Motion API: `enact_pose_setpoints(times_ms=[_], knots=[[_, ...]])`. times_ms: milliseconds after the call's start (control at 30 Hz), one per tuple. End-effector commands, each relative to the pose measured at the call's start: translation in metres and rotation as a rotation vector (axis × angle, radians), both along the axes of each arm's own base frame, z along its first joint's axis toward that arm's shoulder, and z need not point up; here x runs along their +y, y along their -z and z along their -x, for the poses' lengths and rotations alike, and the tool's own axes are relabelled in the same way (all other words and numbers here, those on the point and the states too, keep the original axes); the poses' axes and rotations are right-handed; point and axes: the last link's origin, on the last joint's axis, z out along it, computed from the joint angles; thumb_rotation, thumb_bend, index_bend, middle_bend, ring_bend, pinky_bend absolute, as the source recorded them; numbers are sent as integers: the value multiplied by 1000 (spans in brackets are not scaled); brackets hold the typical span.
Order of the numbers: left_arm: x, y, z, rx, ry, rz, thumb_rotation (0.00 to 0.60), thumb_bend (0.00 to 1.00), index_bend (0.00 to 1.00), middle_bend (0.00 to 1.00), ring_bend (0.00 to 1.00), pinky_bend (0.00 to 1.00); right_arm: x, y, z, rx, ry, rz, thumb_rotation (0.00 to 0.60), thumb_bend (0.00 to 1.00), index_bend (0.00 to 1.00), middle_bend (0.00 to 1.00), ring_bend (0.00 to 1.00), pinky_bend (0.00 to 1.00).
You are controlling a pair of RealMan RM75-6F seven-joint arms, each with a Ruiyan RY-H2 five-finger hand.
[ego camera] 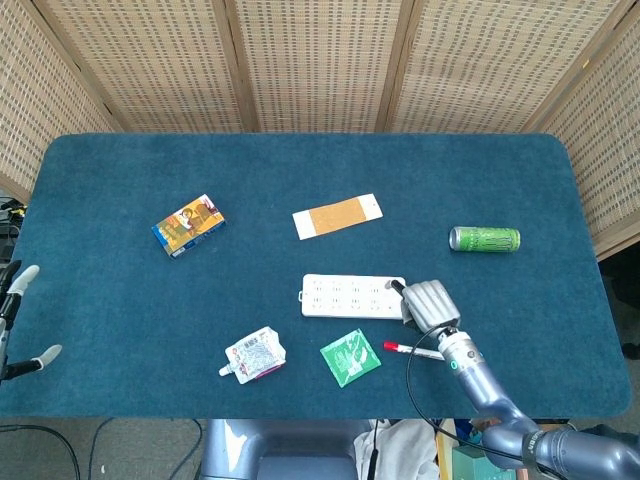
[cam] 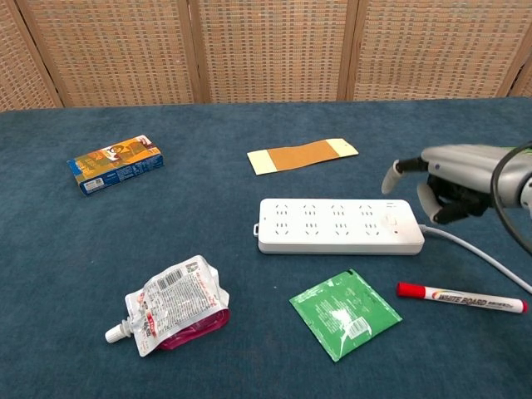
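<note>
At bench (ego camera: 120, 330) centre-right, w/ blue felt-like pile, right hand (cam: 453, 184) hovers just above the switch end of the white rectangular power strip (cam: 337, 225); one finger out, rest curled, holding nothing. White cable (cam: 474, 253) runs off that end. Near front: red-capped marker (cam: 461, 298), flat green sachet (cam: 345, 313), crumpled spouted pouch (cam: 170, 306). Further back: tan card strip (cam: 301, 155), small printed box (cam: 115, 165), green can (cam: 490, 157) on its side. Left hand (ego camera: 15, 320) at the left edge, fingers spread, empty.
</note>
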Motion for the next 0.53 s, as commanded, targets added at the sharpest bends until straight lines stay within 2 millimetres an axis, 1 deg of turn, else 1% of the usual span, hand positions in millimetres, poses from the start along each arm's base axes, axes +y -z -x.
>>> enact_pose_setpoints(times_ms=[33,67,100,133,167,200,233,267,300,333,367,400,533], knots=[[0,0,0,-2,1,0,600,0,0,0,0,0,-4,-34,-14,-175,-87,150,600,873,301,914,998,1000],[0,0,0,-2,1,1,600,0,0,0,0,0,-2,-42,-15,-198,-103,170,600,869,301,909,994,1000],[-1,0,0,-2,1,2,600,0,0,0,0,0,-1,-48,-15,-211,-114,182,600,832,301,889,970,1000],[-1,0,0,-3,2,3,600,0,0,0,0,0,2,-56,-15,-225,-123,203,600,730,294,842,913,970],[-1,0,0,-3,4,3,600,0,0,0,0,0,6,-66,-12,-233,-126,228,600,626,280,787,843,914],[-2,0,-1,-3,5,3,600,0,0,0,0,0,10,-70,-10,-233,-123,234,600,425,240,654,678,777],[-2,-1,-1,-4,7,3,600,0,0,0,0,0,16,-76,-6,-222,-115,233,600,282,197,532,532,648],[-3,-1,-1,-4,9,3,600,0,0,0,0,0,22,-83,-1,-195,-101,229,600,123,117,330,300,440],[-4,-1,-2,-5,13,2,600,0,0,0,0,0,35,-94,14,-106,-74,233,600,28,51,150,117,257],[-5,-1,-2,-6,15,2,600,0,0,0,0,0,44,-100,20,-71,-58,238,600,0,10,45,23,119],[-5,-1,-2,-6,17,1,600,0,0,0,0,0,50,-104,24,-51,-45,241,600,0,1,12,3,60],[-6,-1,-2,-7,18,1,600,0,0,0,0,0,57,-106,30,-28,-26,244,600,0,0,0,0,14],[-9,-1,-3,-12,25,1,600,0,0,0,0,0,89,-112,60,27,75,269,600,0,0,0,0,0]])
